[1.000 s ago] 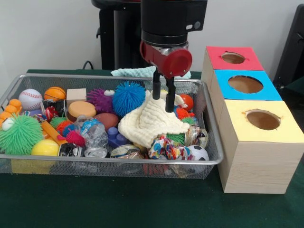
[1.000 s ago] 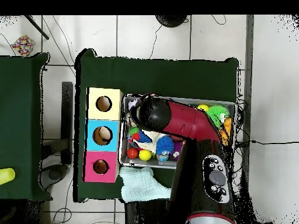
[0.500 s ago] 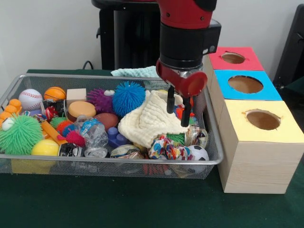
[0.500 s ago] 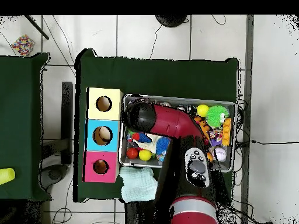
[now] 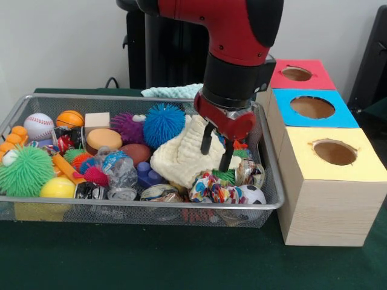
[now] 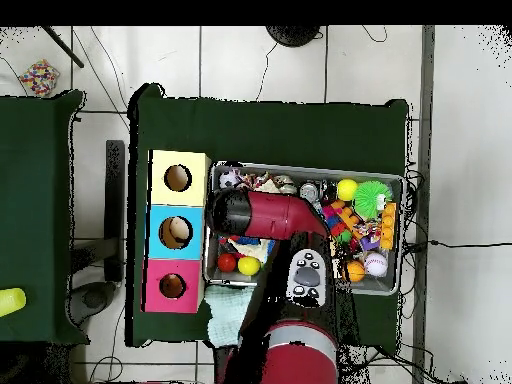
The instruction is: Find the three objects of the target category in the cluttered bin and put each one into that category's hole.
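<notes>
Right, your gripper (image 5: 216, 147) hangs open and empty over the cream cloth (image 5: 186, 154), near the wire bin's (image 5: 273, 192) box-side wall. Tight there: toys crowd all around. The cloth lies bunched mid-bin, beside the blue spiky ball (image 5: 163, 122).

Looks like a robotics lab: tiled floor (image 6: 260, 60) with loose cables (image 6: 100, 45), green-clothed tables (image 6: 270, 130), plain white wall (image 5: 60, 42).
</notes>
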